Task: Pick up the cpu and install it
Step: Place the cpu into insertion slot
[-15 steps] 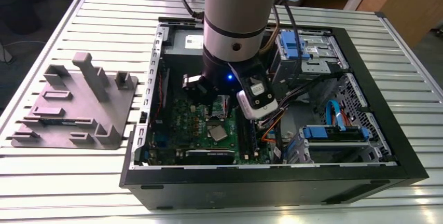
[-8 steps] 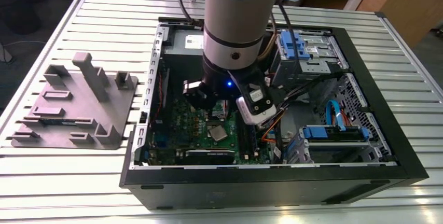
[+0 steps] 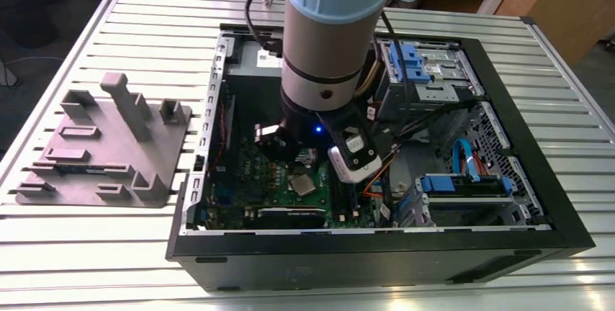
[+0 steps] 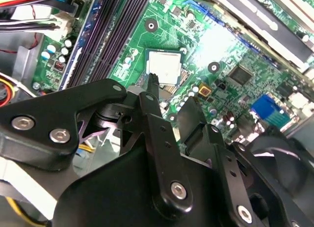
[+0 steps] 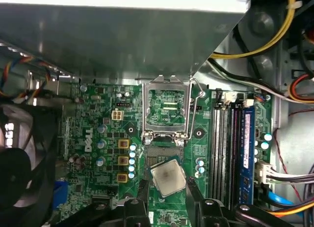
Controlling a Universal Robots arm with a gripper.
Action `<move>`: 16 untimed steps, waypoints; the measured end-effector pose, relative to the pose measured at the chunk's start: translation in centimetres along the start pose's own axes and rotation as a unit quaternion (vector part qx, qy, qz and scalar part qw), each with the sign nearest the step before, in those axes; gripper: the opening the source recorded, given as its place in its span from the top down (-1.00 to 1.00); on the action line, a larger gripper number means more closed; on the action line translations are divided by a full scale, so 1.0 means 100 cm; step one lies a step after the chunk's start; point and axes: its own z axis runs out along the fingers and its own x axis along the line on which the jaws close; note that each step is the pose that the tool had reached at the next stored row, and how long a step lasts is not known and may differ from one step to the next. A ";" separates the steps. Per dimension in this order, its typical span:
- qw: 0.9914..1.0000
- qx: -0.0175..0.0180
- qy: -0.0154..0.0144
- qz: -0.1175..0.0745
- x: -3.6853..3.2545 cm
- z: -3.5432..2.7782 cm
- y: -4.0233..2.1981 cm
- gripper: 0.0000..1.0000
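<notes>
Two black fingers [image 5: 143,190] spread apart, one close to each side of the chip [image 5: 168,176], with no squeeze to be seen: an open gripper [image 5: 167,184], holding nothing. Hangs low inside a computer case [image 3: 384,257], just above the green circuit board [image 5: 93,92]. Chip straight below and between the fingertips, silver top up, resting on its socket but turned slightly askew to it. In the second wrist view, one fingertip [image 4: 153,80] right at the chip's near edge, the other a little off it. Just beyond the fingertips, the socket's metal clamp frame [image 5: 167,82] standing up, open. Long memory slots [image 5: 223,153] to one side of the gripper, a black fan [image 5: 19,168] to the other. Well away from the gripper, toward the exterior view's left, a grey plastic tray [image 3: 115,174] on the slatted table [image 3: 96,253].
</notes>
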 end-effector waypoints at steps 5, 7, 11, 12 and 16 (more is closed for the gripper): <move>1.000 0.000 0.000 -0.009 -0.0001 0.0062 -0.0005 0.15; 1.000 0.000 0.000 -0.009 -0.0001 0.0062 -0.0005 0.15; 1.000 0.000 0.000 -0.009 -0.0001 0.0063 -0.0005 0.15; 1.000 0.000 0.000 -0.009 -0.0001 0.0064 -0.0004 0.15; 0.999 0.000 0.001 -0.034 -0.0001 0.0072 -0.0005 0.15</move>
